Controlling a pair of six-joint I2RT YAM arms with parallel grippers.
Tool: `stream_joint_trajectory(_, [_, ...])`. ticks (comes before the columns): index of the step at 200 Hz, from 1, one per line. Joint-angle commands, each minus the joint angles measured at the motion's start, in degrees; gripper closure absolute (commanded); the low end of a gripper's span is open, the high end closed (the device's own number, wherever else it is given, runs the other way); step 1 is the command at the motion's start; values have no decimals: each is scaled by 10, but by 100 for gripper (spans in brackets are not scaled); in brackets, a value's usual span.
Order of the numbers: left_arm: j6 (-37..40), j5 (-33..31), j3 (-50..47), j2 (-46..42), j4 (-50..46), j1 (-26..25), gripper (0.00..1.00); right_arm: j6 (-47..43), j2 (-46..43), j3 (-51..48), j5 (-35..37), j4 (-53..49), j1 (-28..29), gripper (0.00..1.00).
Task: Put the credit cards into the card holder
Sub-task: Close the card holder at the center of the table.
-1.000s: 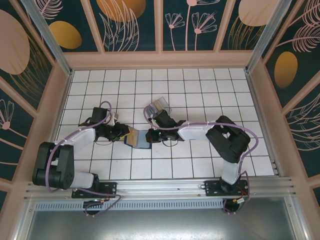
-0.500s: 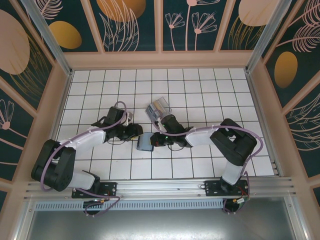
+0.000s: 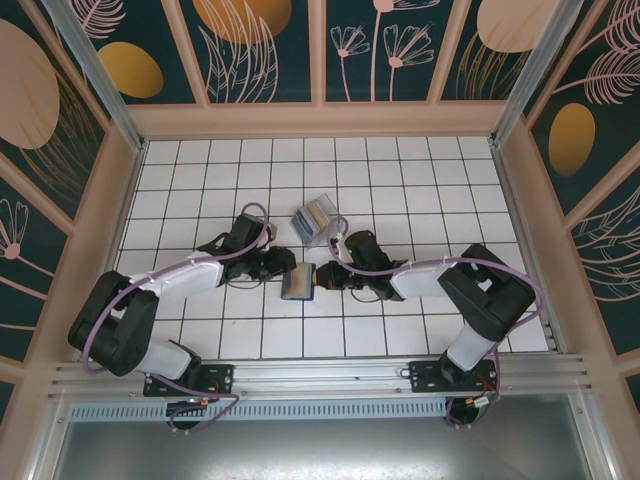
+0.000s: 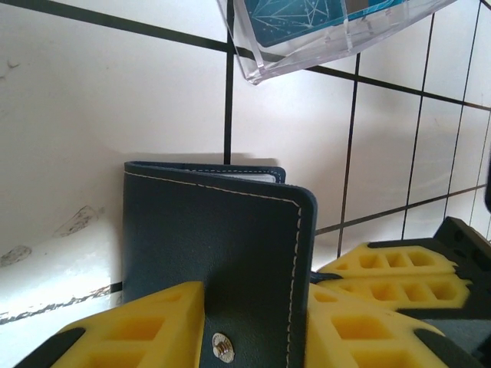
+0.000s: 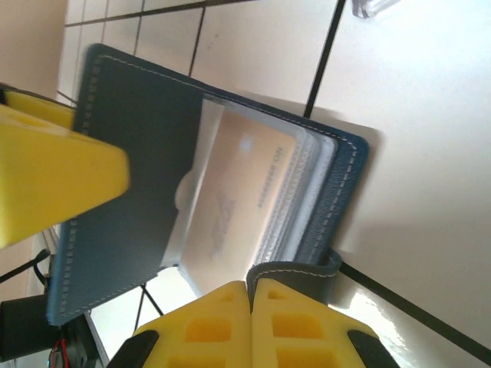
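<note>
Position of card holder [image 3: 298, 284]: near middle of white tiled table [image 3: 400, 180], propped partly open between left gripper [image 4: 257, 314] on its left and right gripper [image 5: 249, 287] on its right. Just beyond it, on far side: clear plastic rack [image 3: 325, 232], apart from holder, with several credit cards [image 3: 313, 212] on edge in its slots.

Condition of holder: navy cover with pale stitching, outer face toward left wrist camera, metal snap [image 4: 223, 349] set in cover itself, between yellow fingers [image 4: 138, 330]. From right wrist view, inside exposed: clear sleeves fanned out, one beige card [image 5: 245, 192] seated in front sleeve.

Left gripper: fingers apart, one on each side of left cover flap. Cannot tell whether clamped on flap or merely straddling it.

Right gripper: yellow pads [image 5: 299, 330] pressed together, holder's navy clasp strap pinched at their tips. Seen also from left wrist camera, just right of holder's stitched edge.

Arms, per overhead view: stretched inward from either side, grippers nearly tip to tip across holder.
</note>
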Motion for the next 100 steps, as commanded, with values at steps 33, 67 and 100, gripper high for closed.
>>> stream_joint_trajectory(33, [0, 10, 31, 39, 2, -29, 50, 7, -51, -23, -3, 34, -7, 96])
stream_joint_trajectory(67, [6, 1, 28, 53, 15, -29, 45, -1, -62, -24, 4, 15, -13, 80])
stream_joint_trajectory(100, [0, -3, 20, 84, 27, -29, 47, -15, -62, -8, -3, -19, -16, 82])
